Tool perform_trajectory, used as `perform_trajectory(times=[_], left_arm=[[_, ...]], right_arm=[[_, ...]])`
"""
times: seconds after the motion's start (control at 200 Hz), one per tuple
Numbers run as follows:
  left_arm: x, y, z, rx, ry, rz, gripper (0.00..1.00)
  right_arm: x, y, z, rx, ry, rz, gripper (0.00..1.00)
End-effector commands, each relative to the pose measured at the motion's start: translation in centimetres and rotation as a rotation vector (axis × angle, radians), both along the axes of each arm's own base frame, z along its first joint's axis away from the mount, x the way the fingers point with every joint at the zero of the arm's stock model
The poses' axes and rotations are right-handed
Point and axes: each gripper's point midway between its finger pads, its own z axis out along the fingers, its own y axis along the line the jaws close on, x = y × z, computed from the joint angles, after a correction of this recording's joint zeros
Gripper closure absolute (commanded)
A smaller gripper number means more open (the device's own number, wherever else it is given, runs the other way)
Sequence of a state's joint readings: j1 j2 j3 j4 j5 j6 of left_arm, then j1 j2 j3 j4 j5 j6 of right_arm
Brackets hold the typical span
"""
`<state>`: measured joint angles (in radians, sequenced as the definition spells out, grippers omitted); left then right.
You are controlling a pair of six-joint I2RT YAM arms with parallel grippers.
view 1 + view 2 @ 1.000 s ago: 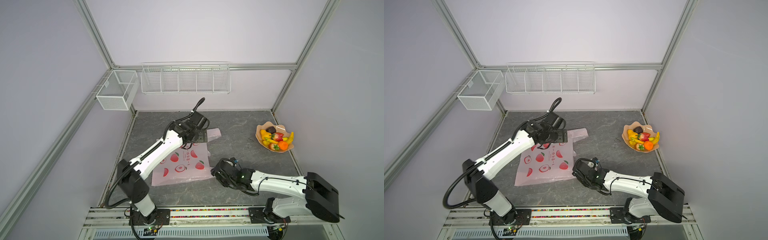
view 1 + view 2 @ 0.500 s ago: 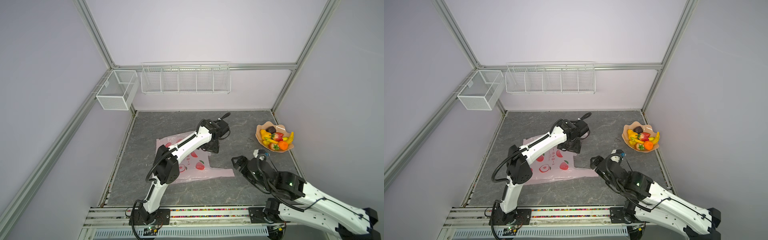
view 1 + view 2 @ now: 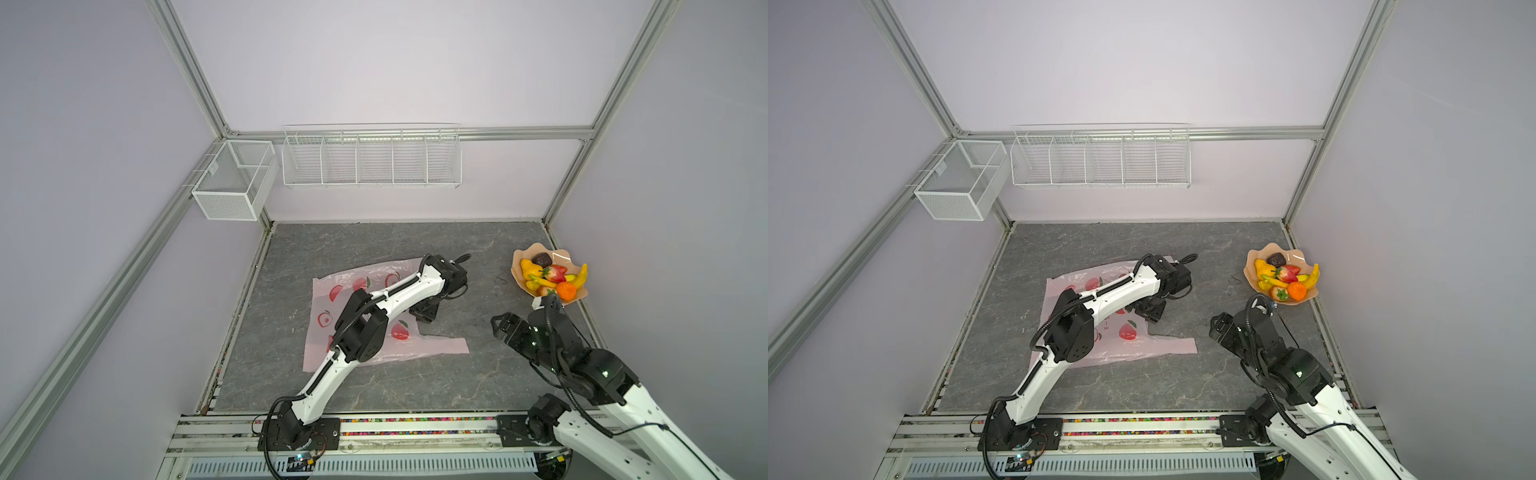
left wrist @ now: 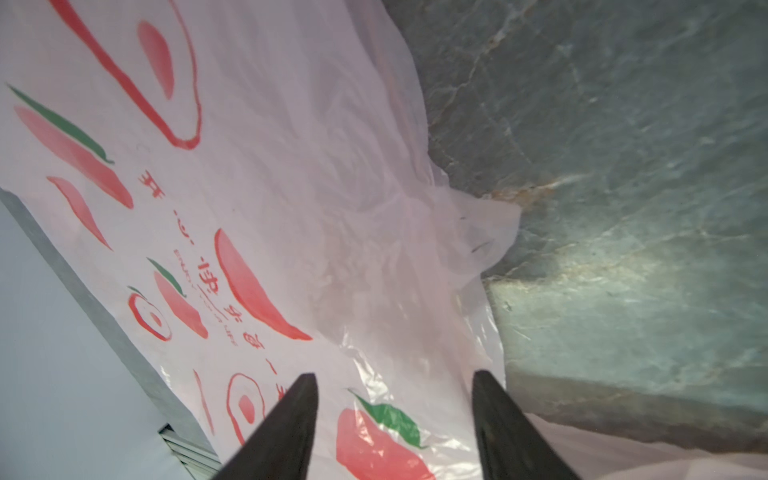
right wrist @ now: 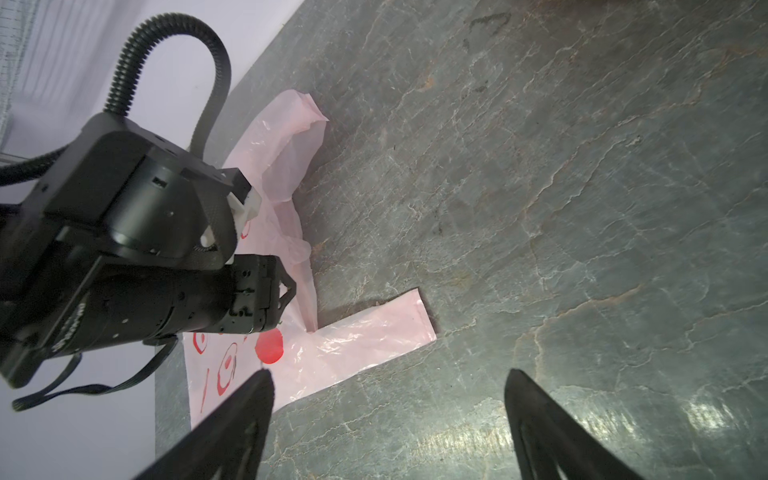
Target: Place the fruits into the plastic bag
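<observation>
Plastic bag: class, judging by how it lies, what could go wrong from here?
1. The plastic bag lies flat, mouth not held open; the left claw, jaws apart above it, may pinch both layers together.
2. The fruits sit heaped on the plate; the open right claw could knock neighbours off when picking.

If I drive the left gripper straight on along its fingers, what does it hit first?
The plastic bag. In its wrist view the left gripper, fingers apart, points at crumpled pink film near the bag's edge, bare table just beside. How close the film is, I cannot tell.
</observation>
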<state>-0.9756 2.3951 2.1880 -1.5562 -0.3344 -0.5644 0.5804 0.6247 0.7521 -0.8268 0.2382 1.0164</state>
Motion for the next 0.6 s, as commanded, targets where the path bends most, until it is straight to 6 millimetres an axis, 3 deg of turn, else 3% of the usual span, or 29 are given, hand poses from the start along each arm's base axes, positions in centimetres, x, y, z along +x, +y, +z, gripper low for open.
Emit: perform_trajectory(times=[0.0, 0.11, 0.305, 0.4, 0.595], left_arm=[[-0.3, 1.6, 0.1, 0.096, 0.001, -0.027, 0.49], [-0.3, 2.1, 0.2, 0.124, -0.003, -0.04, 0.6], [0.1, 1.4, 1.6, 0.057, -0.042, -0.037, 0.54], [0.3, 1.3, 0.9, 0.072, -0.035, -0.034, 0.56], [0.0, 2.1, -1.2, 0.135, 0.001, -0.051, 0.72]], right_arm=[[0.6, 1.4, -0.1, 0.032, -0.005, 0.087, 0.11], [1.8, 1.2, 0.3, 0.028, -0.01, 0.093, 0.11], [3.8, 1.0, 0.8, 0.036, 0.001, 0.111, 0.11], [4.5, 0.8, 0.7, 0.043, 0.011, 0.106, 0.11], [4.9, 0.0, 0.7, 0.038, 0.012, 0.093, 0.11]])
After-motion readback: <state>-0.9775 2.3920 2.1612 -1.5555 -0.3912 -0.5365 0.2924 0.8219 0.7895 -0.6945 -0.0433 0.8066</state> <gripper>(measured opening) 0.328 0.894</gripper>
